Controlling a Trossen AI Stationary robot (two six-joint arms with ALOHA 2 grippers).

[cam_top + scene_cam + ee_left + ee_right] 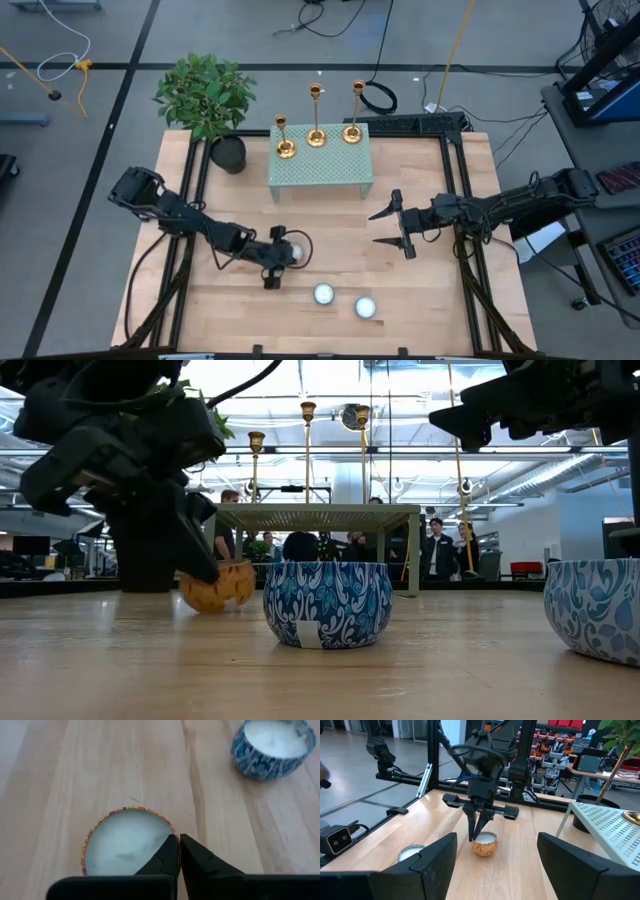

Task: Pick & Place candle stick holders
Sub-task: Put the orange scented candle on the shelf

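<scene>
Candle stick holders, 3 shiny brass pieces with round flared bases, thin stems and small cup tops, stand in a row on a small pale green perforated metal stand (320, 170) at the middle of the bench's far edge: the shortest (285, 138) on the left, a taller one (316, 118) in the middle, and the third (354, 112) on the right. None is touched by either arm, and as far as the pictures show the picking and placing of them is already done.

The left tool (281, 255) sits low over the middle of the pale wooden bench (430, 310), its fingers (167, 856) pressed together at the rim of a round orange-patterned tin candle with white wax (125, 840); whether they grip the tin's wall I cannot tell. 2 blue-and-white patterned tin candles (323, 294) (365, 307) sit nearer the bench's front edge. The right tool (390, 227) hovers spread wide and empty right of centre, well apart from the stand. A potted green plant (207, 95) stands at the far left corner.

My judgement: all 3 holders are set on the stand, with the left tool now at work on the orange-patterned candle.
</scene>
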